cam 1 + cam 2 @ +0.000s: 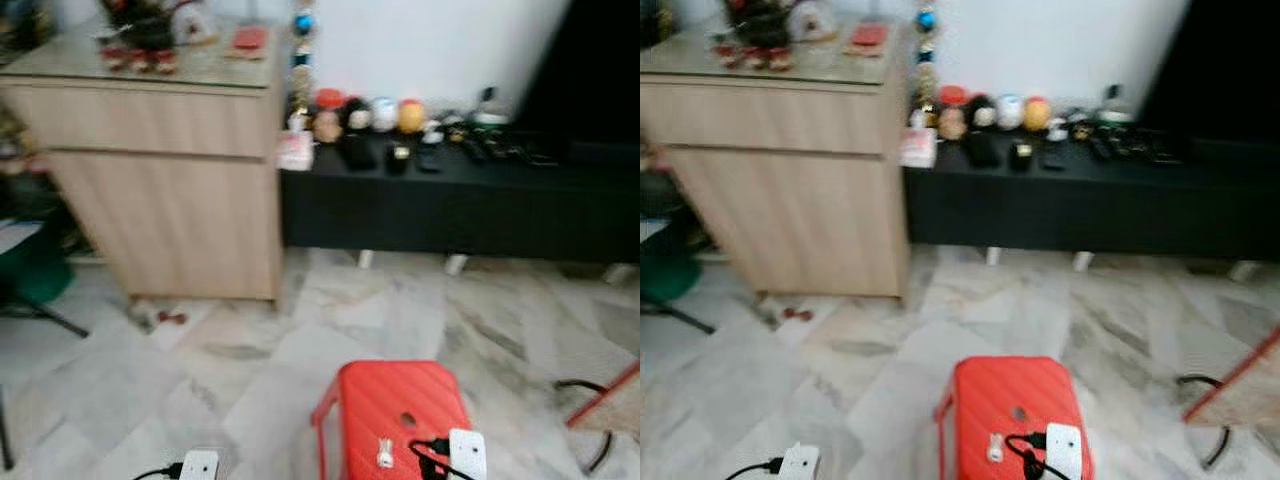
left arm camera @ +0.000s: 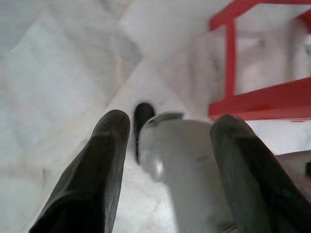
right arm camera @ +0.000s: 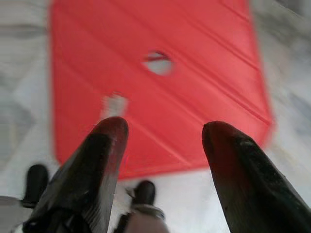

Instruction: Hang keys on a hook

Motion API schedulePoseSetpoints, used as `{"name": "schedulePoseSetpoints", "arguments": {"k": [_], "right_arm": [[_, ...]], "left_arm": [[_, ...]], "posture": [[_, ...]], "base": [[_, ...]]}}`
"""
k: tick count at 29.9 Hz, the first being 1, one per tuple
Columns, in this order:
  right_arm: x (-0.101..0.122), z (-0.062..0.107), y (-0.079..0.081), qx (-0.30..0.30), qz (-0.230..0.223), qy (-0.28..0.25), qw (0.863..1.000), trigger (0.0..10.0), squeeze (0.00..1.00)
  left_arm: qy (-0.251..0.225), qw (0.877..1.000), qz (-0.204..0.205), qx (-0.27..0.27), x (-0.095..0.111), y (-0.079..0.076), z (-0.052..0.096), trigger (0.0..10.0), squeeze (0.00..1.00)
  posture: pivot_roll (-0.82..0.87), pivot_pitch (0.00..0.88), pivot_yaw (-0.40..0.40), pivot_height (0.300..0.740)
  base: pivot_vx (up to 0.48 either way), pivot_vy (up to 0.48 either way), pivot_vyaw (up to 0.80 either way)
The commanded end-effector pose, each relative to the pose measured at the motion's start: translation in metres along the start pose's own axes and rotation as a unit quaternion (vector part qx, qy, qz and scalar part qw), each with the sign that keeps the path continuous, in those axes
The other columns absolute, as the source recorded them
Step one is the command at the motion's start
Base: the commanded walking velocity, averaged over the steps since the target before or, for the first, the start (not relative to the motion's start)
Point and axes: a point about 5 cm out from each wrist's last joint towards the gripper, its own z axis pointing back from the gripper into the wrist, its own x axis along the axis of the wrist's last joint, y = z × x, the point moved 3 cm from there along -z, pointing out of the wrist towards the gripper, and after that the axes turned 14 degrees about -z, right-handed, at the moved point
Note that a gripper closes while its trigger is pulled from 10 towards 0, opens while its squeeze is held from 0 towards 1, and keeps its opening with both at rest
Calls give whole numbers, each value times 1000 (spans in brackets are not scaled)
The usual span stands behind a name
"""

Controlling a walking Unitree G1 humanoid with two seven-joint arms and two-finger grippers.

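Right now the robot looks down at a red stool (image 1: 400, 410) on the pale tiled floor (image 1: 250, 370), and the pictures are blurry. Far behind the stool stands a big wooden cabinet (image 1: 165, 165). Next to that cabinet runs a long black low shelf (image 1: 450, 200) with small round toys (image 1: 370, 115) in a row on top. No box or bowl can be seen holding anything.

On the stool top, near its front edge, sits a small white thing (image 1: 385, 453). It may be the keys, but it is too blurry to tell. The white block (image 1: 467, 452) with a black cord above the stool is part of the right gripper. No hook can be made out.

The right gripper (image 3: 163, 128) hangs above the stool with its two black fingers spread wide and nothing between them. The left gripper (image 2: 170, 131) points at the floor beside the stool's red legs, also spread apart and empty.

What could go wrong? The right gripper could push the small white thing off the stool's edge.
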Motion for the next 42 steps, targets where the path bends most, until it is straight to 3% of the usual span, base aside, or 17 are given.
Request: {"name": "schedulePoseSetpoints", "arguments": {"k": [1,16,21,38,42], "right_arm": [[-3,2,-11,-15,-12,1,1000,10000,0],[-2,2,-10,-14,-9,-3,1000,10000,0],[-2,2,-10,-15,-10,-5,1000,10000,0],[-2,2,-9,-4,-11,-1,1000,10000,0],[-2,2,-9,-4,-12,-4,1000,10000,0]], "left_arm": [[13,1000,-2,-10,-6,-6,1,10000,0],[12,1000,-2,-14,-5,-11,0,10000,0],[13,1000,-2,-14,-6,-12,0,10000,0],[16,1000,-1,-14,-10,-12,2,10000,0],[16,1000,-1,-15,-10,-13,2,10000,0]], "posture": [[93,0,-105,740],[92,0,-103,740],[92,0,-104,740],[90,0,-106,740],[91,0,-107,740]], "base": [[0,0,0],[0,0,0],[0,0,800],[0,0,0],[0,0,800]]}}
